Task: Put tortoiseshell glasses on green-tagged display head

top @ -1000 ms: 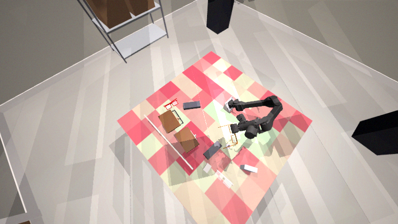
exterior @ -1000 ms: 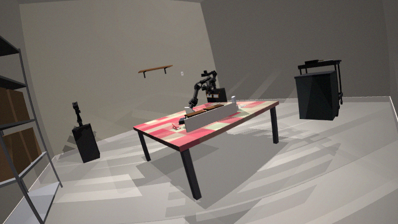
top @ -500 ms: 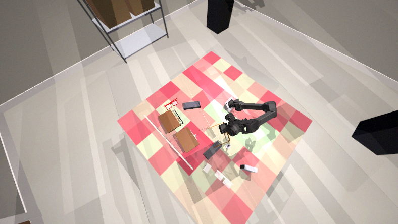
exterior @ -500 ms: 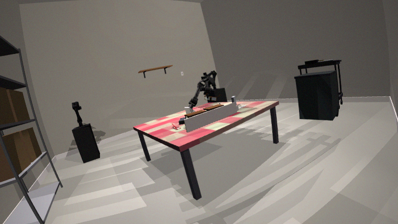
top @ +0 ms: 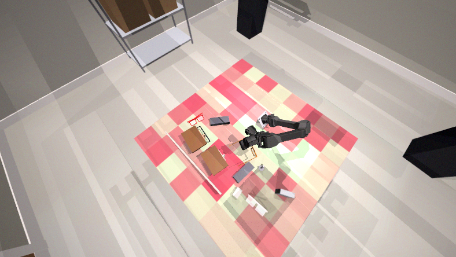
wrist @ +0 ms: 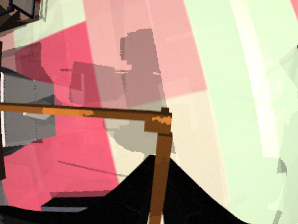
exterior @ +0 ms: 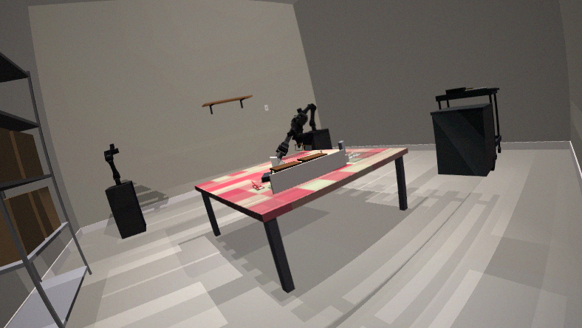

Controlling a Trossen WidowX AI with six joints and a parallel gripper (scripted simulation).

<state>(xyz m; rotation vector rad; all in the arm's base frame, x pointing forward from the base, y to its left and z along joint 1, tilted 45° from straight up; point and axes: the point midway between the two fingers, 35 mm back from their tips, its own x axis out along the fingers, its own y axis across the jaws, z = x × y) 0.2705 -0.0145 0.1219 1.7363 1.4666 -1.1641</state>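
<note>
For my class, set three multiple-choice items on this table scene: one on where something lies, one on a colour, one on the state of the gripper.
1. Where do the red glasses lie?
A. Beside the dark case
B. On a brown head
C. On the floor

2. What colour is the frame held in the gripper?
A. Blue
B. Orange-brown
C. White

3. The gripper is:
A. Wide open
B. Shut on nothing
C. Shut on the tortoiseshell glasses

Answers: 1 A, the top view shows them on the table next to the case. 2 B, the wrist view shows orange-brown bars. 3 C, a frame bar runs down between the fingers.
</note>
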